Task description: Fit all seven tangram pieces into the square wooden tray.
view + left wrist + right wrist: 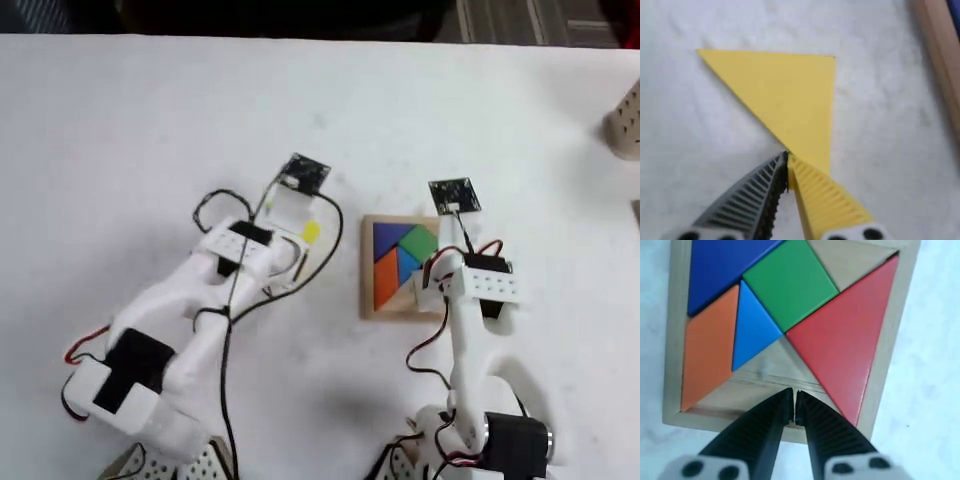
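The left end effector (786, 167) is shut at a sharp corner of the yellow triangle (785, 100), gripping nothing clearly. The piece lies flat on the surface (700, 150) beside the tray (891, 340) and could skid or pivot. The right end effector (794, 402) is closed and empty, crowding the tray's gaps.

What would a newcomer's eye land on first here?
The square wooden tray, right of centre on the white table, holds five bright pieces, among them a large red triangle, with bare wood showing in two gaps. Next comes the lone yellow triangle, flat on the table left of the tray, one corner at the tip of the shut left gripper. The right gripper, also shut, hangs over one edge of the tray.
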Controlling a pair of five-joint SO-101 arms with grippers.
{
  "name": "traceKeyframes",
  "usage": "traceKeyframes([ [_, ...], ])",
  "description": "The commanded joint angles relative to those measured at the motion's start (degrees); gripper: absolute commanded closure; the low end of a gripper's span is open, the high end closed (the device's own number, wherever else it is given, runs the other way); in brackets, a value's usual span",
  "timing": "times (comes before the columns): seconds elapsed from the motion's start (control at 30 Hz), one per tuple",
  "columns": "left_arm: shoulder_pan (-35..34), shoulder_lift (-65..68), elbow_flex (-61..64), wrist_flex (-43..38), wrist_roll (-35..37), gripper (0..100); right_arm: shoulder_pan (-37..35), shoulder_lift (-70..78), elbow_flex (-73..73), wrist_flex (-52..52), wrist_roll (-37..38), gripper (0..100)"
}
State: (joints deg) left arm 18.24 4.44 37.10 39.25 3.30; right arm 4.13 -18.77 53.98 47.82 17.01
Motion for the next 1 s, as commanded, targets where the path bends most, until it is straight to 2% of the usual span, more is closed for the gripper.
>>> traceKeyframes([
  [0.0, 4.2, -0.4, -2.3, -3.2, 0.6, 98, 0.1, -2.5, -0.4, -0.9, 0.8, 98.2],
  [0.1, 6.8, -0.6, -2.3, -6.9, 1.0, 98, 0.2, -2.5, -0.4, -0.8, 0.8, 98.2],
  [0.3, 8.3, -0.8, -2.6, -7.4, 0.6, 98, 1.0, -2.5, -0.4, -0.7, 0.9, 98.2],
  [0.4, 5.9, -4.0, -2.3, -7.7, 0.6, 98, 1.1, -2.5, -0.5, -0.7, 0.9, 98.2],
  [0.5, 0.7, -7.8, -2.3, -8.3, 0.6, 98, 1.1, -2.5, -0.5, -0.7, 0.9, 98.2],
  [0.63, -5.8, -7.4, -2.5, -16.6, 0.7, 98, 0.9, -2.5, -0.5, -0.7, 0.9, 98.2],
  [0.73, -6.4, -3.2, -4.0, -20.5, 1.0, 98, 0.8, -2.5, -0.4, -0.8, 0.9, 98.2],
  [0.97, -6.5, 8.3, -14.4, -20.4, 0.7, 98, 0.8, -2.5, -0.4, -1.0, 0.9, 98.2],
])
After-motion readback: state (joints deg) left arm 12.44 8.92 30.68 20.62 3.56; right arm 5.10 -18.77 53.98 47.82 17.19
